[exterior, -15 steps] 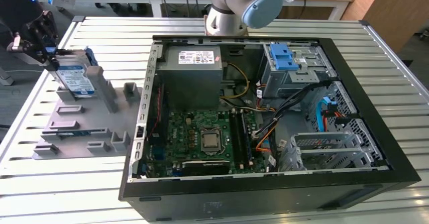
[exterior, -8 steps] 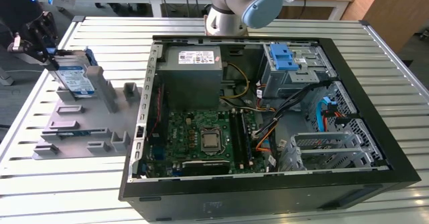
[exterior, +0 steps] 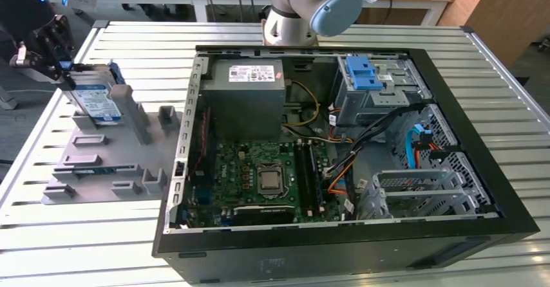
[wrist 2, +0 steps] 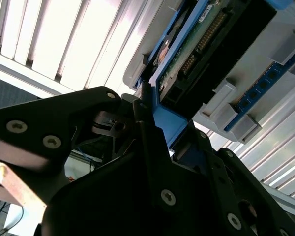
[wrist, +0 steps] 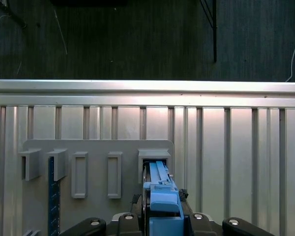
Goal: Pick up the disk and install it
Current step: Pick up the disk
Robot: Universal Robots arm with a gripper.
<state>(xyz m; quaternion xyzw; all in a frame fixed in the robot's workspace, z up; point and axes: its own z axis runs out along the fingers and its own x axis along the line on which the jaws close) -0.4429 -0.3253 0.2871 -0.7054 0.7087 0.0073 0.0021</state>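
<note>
My claw [exterior: 71,78]: clenched on the disk, with a black finger [wrist 2: 148,142] pressed to either side of its blue frame. In both wrist views the frame is pinched between them.
Disk [exterior: 94,99]: at the exterior view's left, outside the computer case. It stands on edge and leans a little, its white-and-blue label facing that camera.
Disk, underside: in the second wrist view the disk [wrist 2: 201,44] shows a green circuit board and rows of pins inside the blue frame.
Disk, lower end: in the first wrist view the disk [wrist: 160,174] runs from my claw [wrist: 162,199] to a slot in the rack. I cannot tell whether it is seated there or just clear of it.
Rack [exterior: 94,165]: a flat grey plate with upright blocks and slots, lying on the table just beside the case. The same slots appear in the first wrist view [wrist: 93,147].
Blue strip [wrist: 51,196]: a thin board standing on edge in another slot of the rack, apart from the disk.
Table [exterior: 146,62]: ribbed metal slats under everything.
Computer case [exterior: 326,248]: black, lying on its side with the insides showing.
Inside the case: a grey power box [exterior: 245,100], a green main board [exterior: 257,177] and bundles of cable.
Drive cage [exterior: 382,94]: bare metal, at the far corner of the case toward the exterior view's right, with a blue latch [exterior: 362,74] on top.
Arm [exterior: 310,4]: its grey base joint stands beyond the case.
</note>
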